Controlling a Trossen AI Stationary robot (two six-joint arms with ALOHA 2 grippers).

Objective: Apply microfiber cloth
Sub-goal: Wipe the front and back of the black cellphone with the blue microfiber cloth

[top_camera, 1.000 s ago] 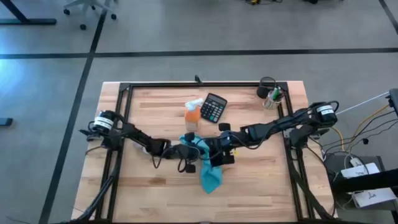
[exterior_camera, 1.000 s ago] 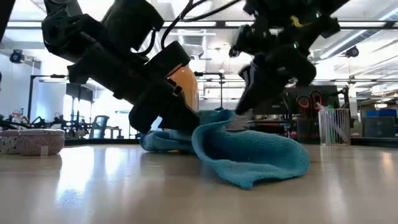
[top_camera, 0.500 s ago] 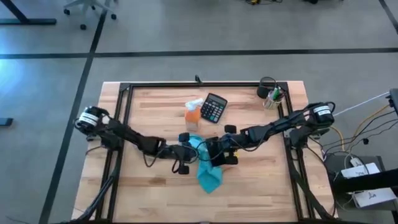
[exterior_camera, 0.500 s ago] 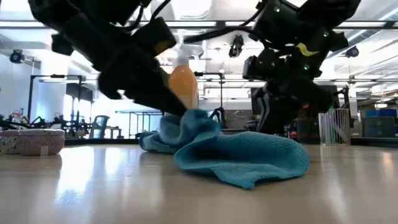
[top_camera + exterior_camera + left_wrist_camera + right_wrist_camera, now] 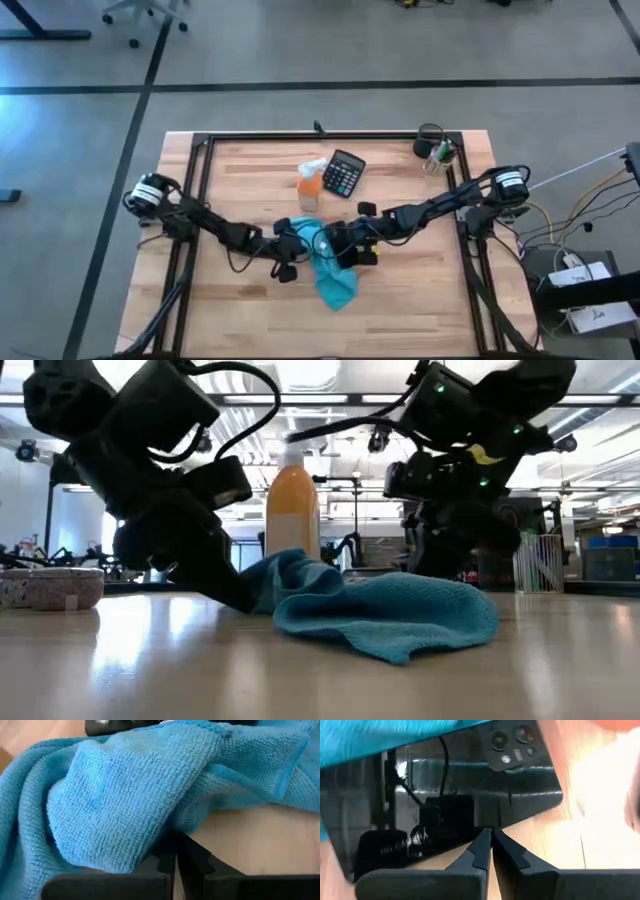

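The turquoise microfiber cloth (image 5: 335, 280) lies crumpled at the table's middle, its far part over a glossy black phone (image 5: 460, 790) that lies flat on the wood. My left gripper (image 5: 297, 243) is low at the cloth's left end, shut on a raised fold (image 5: 275, 575). My right gripper (image 5: 488, 837) comes from the right, shut, with its tips at the phone's bare edge. In the low view the cloth (image 5: 400, 615) hides those tips. My left gripper pinches a fold of the cloth (image 5: 160, 827) at its left end between its two fingers, coming slanting down from the table's left. The fold hides the fingertips. The rest of the cloth lies slack on the table. My right gripper's shut fingertips (image 5: 485, 845) meet the phone's uncovered edge (image 5: 492, 826); whether they press on it cannot be told.
An orange bottle (image 5: 308, 186) and a black calculator (image 5: 343, 173) stand just beyond the cloth. A wire cup with pens (image 5: 433, 150) is at the far right corner. Bare wood lies toward the near edge (image 5: 330, 330).
My left gripper has gone toward the table's left edge and down to the tabletop, keeping hold of the cloth. The cloth's left fold, raised a second ago, is drawn left and low; its near right part has stayed put. My right gripper has sunk behind the cloth.
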